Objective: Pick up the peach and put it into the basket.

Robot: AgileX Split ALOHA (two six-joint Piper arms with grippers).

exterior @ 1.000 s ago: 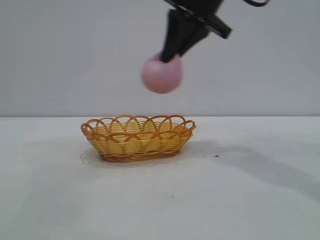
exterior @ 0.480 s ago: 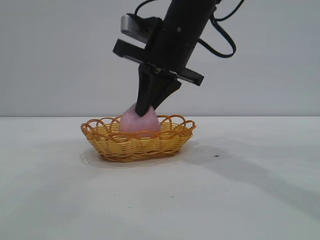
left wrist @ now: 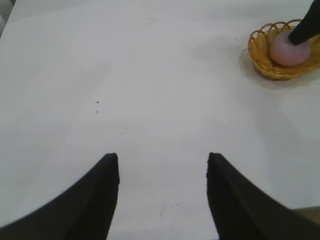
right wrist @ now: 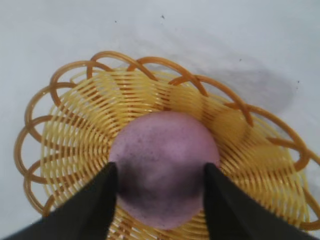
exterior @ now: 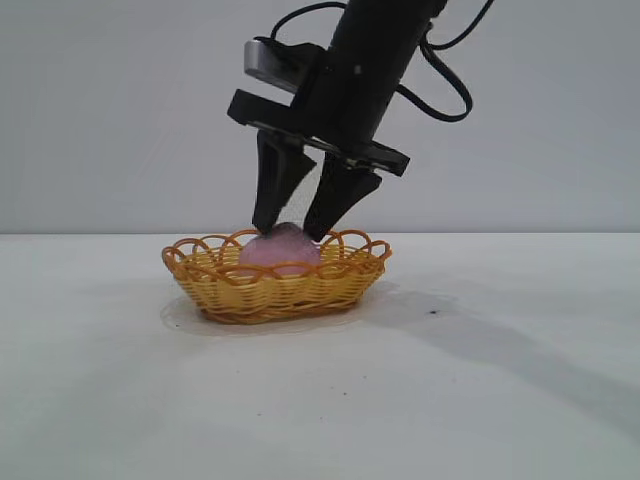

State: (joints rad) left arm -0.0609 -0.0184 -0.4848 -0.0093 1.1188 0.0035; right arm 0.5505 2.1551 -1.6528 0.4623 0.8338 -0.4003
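The pink peach (exterior: pixel 280 252) lies in the middle of the yellow wicker basket (exterior: pixel 275 292), its top showing above the orange looped rim. My right gripper (exterior: pixel 288 232) hangs straight over it, open, one dark finger on each side of the peach's top. From the right wrist, the peach (right wrist: pixel 165 155) fills the gap between the spread fingers (right wrist: pixel 92 207) and rests on the basket weave (right wrist: pixel 75 125). My left gripper (left wrist: pixel 162 162) is open and holds nothing, far from the basket (left wrist: pixel 265 65), over bare table.
The basket stands on a white table (exterior: pixel 480 400) before a plain grey wall. A small dark speck (exterior: pixel 433 312) marks the tabletop to the basket's right. Cables loop off the right arm above the gripper.
The right gripper came down with the peach from high above the basket, set it inside, and its fingers have spread apart off the peach. The left gripper has not moved.
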